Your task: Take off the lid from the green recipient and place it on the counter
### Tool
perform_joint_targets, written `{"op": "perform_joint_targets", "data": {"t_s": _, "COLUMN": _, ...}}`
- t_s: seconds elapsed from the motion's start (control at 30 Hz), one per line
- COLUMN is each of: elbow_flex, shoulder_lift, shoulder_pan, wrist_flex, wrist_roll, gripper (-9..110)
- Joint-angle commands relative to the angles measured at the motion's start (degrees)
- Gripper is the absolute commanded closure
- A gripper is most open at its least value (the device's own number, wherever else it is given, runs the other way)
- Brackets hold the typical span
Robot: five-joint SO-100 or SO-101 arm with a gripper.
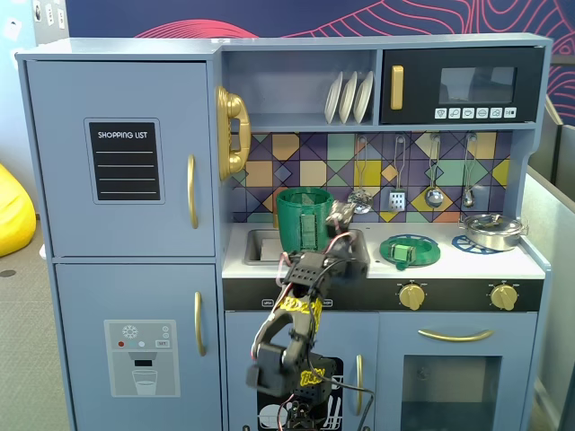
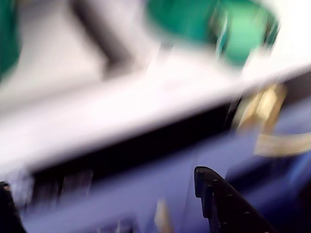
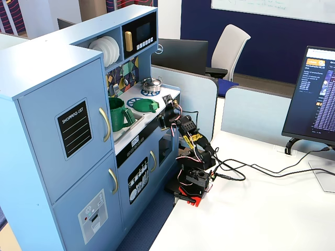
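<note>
White counter in office room.

One fixed view looks straight at the toy kitchen from the front, from a little above the counter, close enough that the unit fills the frame; the arm stands in the foreground.

Another fixed view sits higher and farther back, off to one side, looking down along the kitchen front and across the white desk, with a monitor and an office chair behind.

Wrist view: very near the counter edge, tilted, badly blurred, facing the kitchen.

All three share the counter and the lid lying on it.
</note>
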Motion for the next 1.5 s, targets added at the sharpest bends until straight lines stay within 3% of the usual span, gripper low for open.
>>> {"op": "perform_joint_targets", "data": {"t_s": 0.0, "elbow_flex": -0.70, "shoulder_lift": 4.39, "shoulder_pan": -4.57, "wrist_flex": 21.80, "wrist_roll": -6.33, "gripper": 69}}
{"op": "perform_joint_targets", "data": {"t_s": 0.13, "elbow_flex": 7.29, "shoulder_lift": 5.71, "shoulder_pan": -10.90, "wrist_flex": 24.79, "wrist_roll": 2.02, "gripper": 75}}
{"op": "perform_joint_targets", "data": {"t_s": 0.4, "elbow_flex": 35.86, "shoulder_lift": 14.77, "shoulder_pan": -17.23, "wrist_flex": 10.55, "wrist_roll": 0.44, "gripper": 84}}
{"op": "perform_joint_targets", "data": {"t_s": 0.63, "elbow_flex": 44.38, "shoulder_lift": 21.36, "shoulder_pan": -21.71, "wrist_flex": 12.57, "wrist_roll": 5.89, "gripper": 88}}
{"op": "perform_joint_targets", "data": {"t_s": 0.8, "elbow_flex": 45.35, "shoulder_lift": 22.50, "shoulder_pan": -23.20, "wrist_flex": 16.08, "wrist_roll": 11.16, "gripper": 89}}
{"op": "perform_joint_targets", "data": {"t_s": 1.1, "elbow_flex": 45.44, "shoulder_lift": 22.59, "shoulder_pan": -24.70, "wrist_flex": 30.67, "wrist_roll": 7.56, "gripper": 89}}
{"op": "perform_joint_targets", "data": {"t_s": 1.47, "elbow_flex": 45.44, "shoulder_lift": 22.59, "shoulder_pan": -24.70, "wrist_flex": 30.67, "wrist_roll": 8.35, "gripper": 88}}
